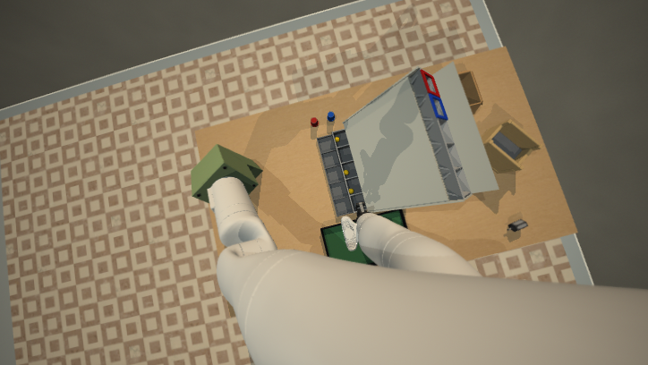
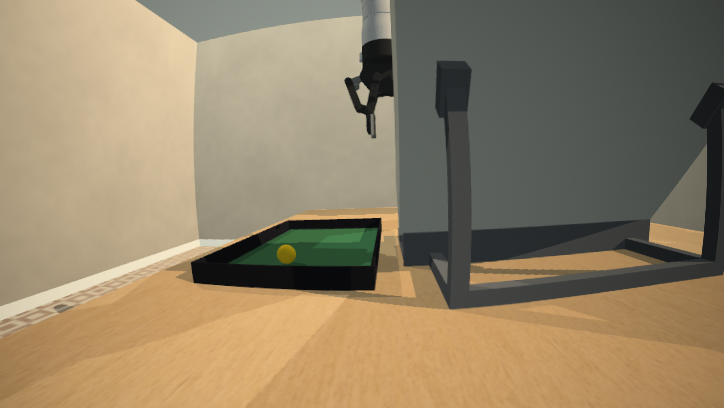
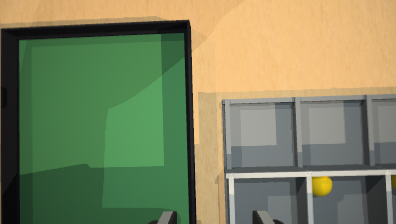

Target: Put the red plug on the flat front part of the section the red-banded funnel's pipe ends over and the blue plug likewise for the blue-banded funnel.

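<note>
The red plug and the blue plug stand on the wooden table beyond the far end of the grey sectioned tray. Three yellow marbles lie in its rear sections in front of the grey cover; two marbles show in the wrist view. The red-banded funnel and the blue-banded funnel sit at the cover's top. My gripper is open and empty, high over the gap between the sectioned tray and the green marble tray. One yellow marble lies in that tray.
A dark frame stands behind the cover. Two open wooden boxes and a small dark object lie behind the cover. The green arm base is at the table's left edge. My arm hides much of the overhead view.
</note>
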Robot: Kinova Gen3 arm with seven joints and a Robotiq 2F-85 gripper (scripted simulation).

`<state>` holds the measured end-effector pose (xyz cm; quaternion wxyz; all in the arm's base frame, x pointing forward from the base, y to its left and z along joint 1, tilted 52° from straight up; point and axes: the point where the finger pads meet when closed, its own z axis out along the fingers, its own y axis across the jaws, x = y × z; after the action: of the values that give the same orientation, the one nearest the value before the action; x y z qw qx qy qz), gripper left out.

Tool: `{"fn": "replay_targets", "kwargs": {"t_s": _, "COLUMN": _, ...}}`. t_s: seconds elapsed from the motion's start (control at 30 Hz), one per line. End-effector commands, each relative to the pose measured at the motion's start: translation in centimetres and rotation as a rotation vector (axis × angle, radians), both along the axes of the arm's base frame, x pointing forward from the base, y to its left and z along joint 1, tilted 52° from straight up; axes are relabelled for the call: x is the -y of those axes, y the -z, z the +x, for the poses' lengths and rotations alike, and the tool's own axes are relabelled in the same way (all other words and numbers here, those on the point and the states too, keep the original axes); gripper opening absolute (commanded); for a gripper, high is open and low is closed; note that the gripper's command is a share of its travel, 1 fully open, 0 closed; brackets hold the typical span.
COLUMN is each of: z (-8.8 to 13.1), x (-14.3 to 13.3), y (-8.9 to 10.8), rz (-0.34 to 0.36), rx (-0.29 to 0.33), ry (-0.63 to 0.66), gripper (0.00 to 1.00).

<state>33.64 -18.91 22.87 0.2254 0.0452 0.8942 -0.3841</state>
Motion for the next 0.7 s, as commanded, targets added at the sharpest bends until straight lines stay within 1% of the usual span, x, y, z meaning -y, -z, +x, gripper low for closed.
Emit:
{"fn": "replay_targets", "kwargs": {"t_s": 0.0, "z": 3.4, "x": 4.0, "y": -4.6, "rz": 0.008, "rx": -0.013, "ry": -0.004, "gripper": 0.5}}
{"fn": "replay_targets", "kwargs": {"t_s": 0.07, "z": 4.8, "x": 5.7, "y": -6.5, "rz": 0.008, "rx": -0.013, "ry": -0.004, "gripper": 0.5}}
{"fn": "replay_targets", "kwargs": {"t_s": 0.1, "z": 5.2, "x": 6.1, "y": -7.0, "rz": 0.008, "rx": -0.013, "ry": -0.004, "gripper": 0.5}}
{"fn": "replay_targets", "kwargs": {"t_s": 0.33, "z": 5.2, "x": 6.1, "y": -7.0, "rz": 0.008, "rx": -0.013, "ry": -0.004, "gripper": 0.5}}
{"fn": "replay_targets", "kwargs": {"t_s": 0.37, "z": 8.5, "x": 10.3, "y": -11.7, "rz": -0.03, "rx": 0.028, "ry": 0.004, "gripper": 0.5}}
{"fn": "replay_targets", "kwargs": {"t_s": 0.47, "z": 8.9, "x": 10.6, "y": -12.1, "rz": -0.03, "rx": 0.028, "ry": 0.004, "gripper": 0.5}}
{"fn": "replay_targets", "kwargs": {"t_s": 0.67, "z": 8.9, "x": 10.6, "y": -12.1, "rz": -0.03, "rx": 0.028, "ry": 0.004, "gripper": 0.5}}
